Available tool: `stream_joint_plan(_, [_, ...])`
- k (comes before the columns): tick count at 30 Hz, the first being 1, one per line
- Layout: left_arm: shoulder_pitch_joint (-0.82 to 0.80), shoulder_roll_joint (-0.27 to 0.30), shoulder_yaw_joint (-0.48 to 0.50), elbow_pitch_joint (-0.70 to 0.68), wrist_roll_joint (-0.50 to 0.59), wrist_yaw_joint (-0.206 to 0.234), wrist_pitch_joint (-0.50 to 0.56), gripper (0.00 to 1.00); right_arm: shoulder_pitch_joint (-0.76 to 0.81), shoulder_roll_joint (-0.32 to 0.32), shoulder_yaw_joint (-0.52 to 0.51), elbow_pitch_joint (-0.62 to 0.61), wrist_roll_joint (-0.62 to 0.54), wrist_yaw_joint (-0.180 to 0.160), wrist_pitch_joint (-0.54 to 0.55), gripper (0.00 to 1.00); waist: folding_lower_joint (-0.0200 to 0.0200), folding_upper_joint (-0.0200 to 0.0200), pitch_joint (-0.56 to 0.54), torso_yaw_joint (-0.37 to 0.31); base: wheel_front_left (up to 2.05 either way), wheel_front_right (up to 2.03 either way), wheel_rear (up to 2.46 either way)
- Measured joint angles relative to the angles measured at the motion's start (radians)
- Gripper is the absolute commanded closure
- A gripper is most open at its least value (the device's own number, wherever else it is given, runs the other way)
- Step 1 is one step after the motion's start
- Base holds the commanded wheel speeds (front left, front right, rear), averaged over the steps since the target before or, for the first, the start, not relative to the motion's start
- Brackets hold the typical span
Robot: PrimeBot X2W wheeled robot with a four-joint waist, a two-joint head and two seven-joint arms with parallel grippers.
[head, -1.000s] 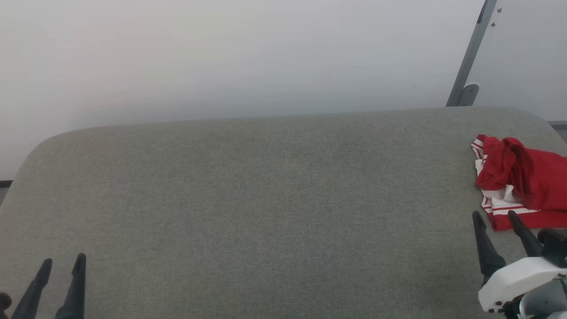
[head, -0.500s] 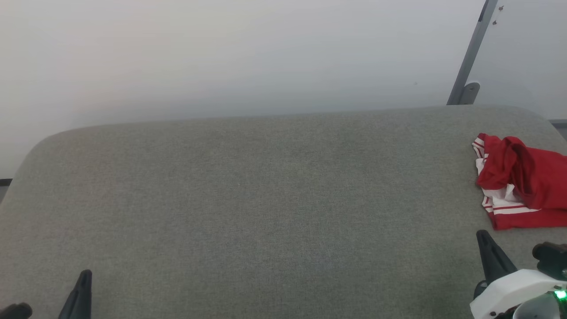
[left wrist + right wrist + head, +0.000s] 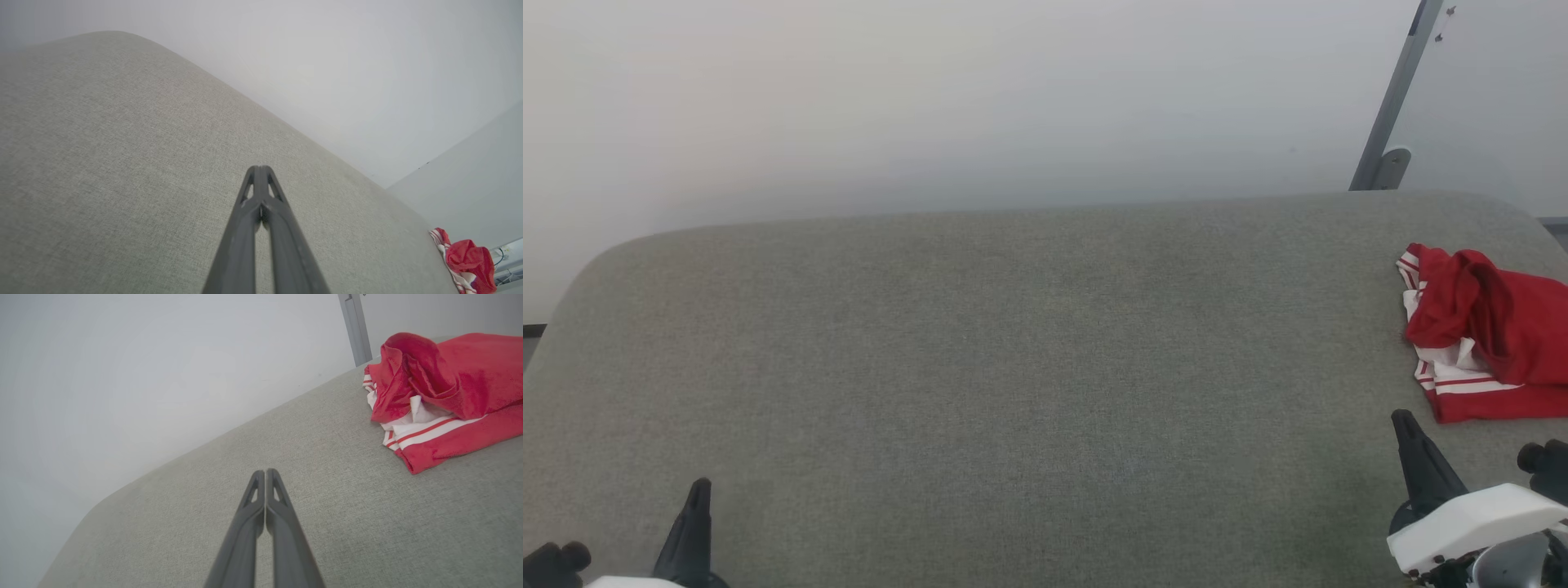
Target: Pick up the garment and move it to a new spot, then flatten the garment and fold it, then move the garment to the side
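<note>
My left gripper (image 3: 260, 168) is pressed together. Its two dark fingers meet at the tips with nothing between them, and it hangs over the near left part of the table (image 3: 1013, 367). My right gripper (image 3: 265, 471) is pressed together as well and holds nothing, over the near right part of the table.

The shirt (image 3: 1486, 335) lies crumpled in a heap on the table's right end and runs past the edge of the head view. It is red, with white cloth and red-and-white stripes showing along its near side. My right gripper is near the shirt but apart from it.

The table is covered in grey-green cloth and has rounded far corners. Behind the table stands a pale wall (image 3: 931, 98). A grey post (image 3: 1392, 106) rises behind the table's far right corner.
</note>
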Motion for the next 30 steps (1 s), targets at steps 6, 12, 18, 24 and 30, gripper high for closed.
stream_joint_plan(6, [-0.019, -0.028, 0.009, 0.004, -0.055, -0.007, 0.025, 1.00, -0.005, 0.007, 0.001, 0.012, 0.086, 0.000, 0.006, 1.00, 0.0001, -0.0001, 0.003, 0.001, 0.00, 0.00, 0.00])
stream_joint_plan(12, [-0.038, -0.054, 0.018, 0.007, -0.100, -0.011, 0.047, 1.00, -0.021, 0.012, 0.003, 0.019, 0.169, 0.000, 0.009, 1.00, 0.0000, 0.0000, 0.006, 0.002, 0.00, 0.00, 0.00])
stream_joint_plan(18, [-0.054, -0.079, 0.026, 0.011, -0.149, -0.016, 0.068, 1.00, -0.025, 0.016, 0.004, 0.026, 0.245, 0.000, 0.010, 1.00, 0.0000, 0.0000, 0.009, 0.003, 0.00, 0.00, 0.00])
stream_joint_plan(24, [-0.074, -0.100, 0.033, 0.016, -0.200, -0.023, 0.088, 1.00, -0.038, 0.020, 0.005, 0.032, 0.316, 0.000, 0.017, 1.00, 0.0000, 0.0000, 0.012, 0.004, 0.00, 0.00, 0.00])
stream_joint_plan(30, [-0.091, -0.120, 0.041, 0.020, -0.246, -0.025, 0.105, 1.00, -0.043, 0.024, 0.006, 0.041, 0.384, 0.000, 0.019, 1.00, 0.0000, 0.0000, 0.015, 0.005, 0.00, 0.00, 0.00])
